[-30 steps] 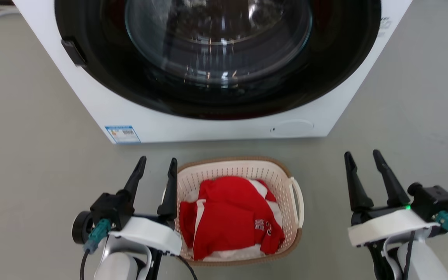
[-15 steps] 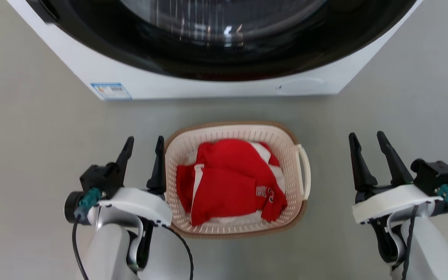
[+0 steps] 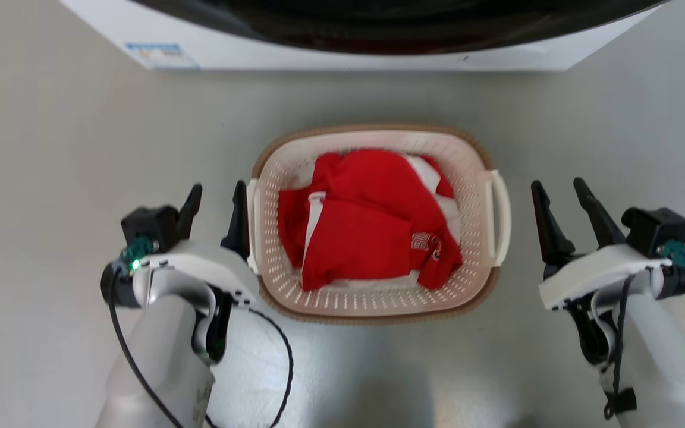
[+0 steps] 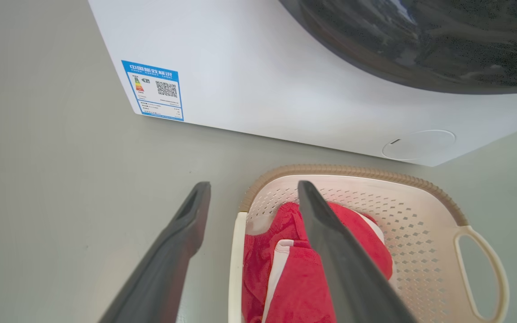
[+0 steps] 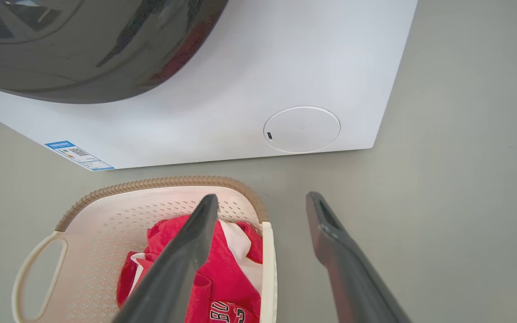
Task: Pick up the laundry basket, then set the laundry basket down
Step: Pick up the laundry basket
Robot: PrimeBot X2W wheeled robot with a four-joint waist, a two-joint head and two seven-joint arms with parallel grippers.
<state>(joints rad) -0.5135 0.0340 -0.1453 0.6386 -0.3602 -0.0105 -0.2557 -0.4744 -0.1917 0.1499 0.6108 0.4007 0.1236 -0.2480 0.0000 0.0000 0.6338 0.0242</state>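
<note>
– Since a second ago the head camera has tipped down. The washer shrinks to a strip along the top edge, and the basket sits higher in that view, its far rim now past the fingertips.
– Did the basket itself shift?
– Not that I can tell. It stands upright on the grey floor, just in front of the washer and between the two arms.
– What's in it?
– A red and white garment, crumpled, covering most of the bottom.
– And the left gripper?
– Spread wide, holding nothing. Its inner finger stands just beside the left handle; whether they touch I cannot tell. In the left wrist view that handle lies between the two fingers.
– The right gripper?
– Also wide and empty. It is near the right handle but apart from it, with bare floor between.
– Anything smaller?
– A round cap sits low on the washer's front towards its right end, and a blue label at its left end.
</note>
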